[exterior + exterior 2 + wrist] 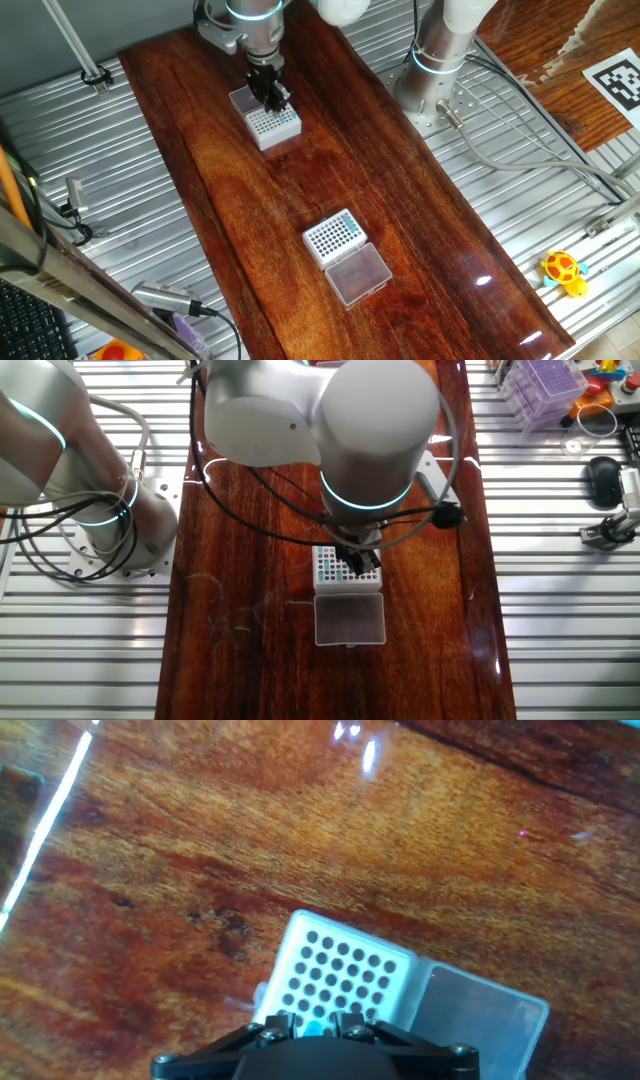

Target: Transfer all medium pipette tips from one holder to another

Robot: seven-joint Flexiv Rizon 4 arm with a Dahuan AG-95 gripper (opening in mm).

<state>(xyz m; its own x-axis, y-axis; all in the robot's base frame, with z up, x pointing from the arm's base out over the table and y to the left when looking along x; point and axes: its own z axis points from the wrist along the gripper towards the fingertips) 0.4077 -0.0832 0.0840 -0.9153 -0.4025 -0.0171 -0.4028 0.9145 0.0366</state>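
The gripper hangs directly over the far rack, fingers pinching 1 teal tip above a hole, apparently for insertion. The nearer rack, well apart, holds more teal tips, its lid open alongside for access.

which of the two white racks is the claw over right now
The rack at the far end of the table; the other rack sits apart, nearer the camera.
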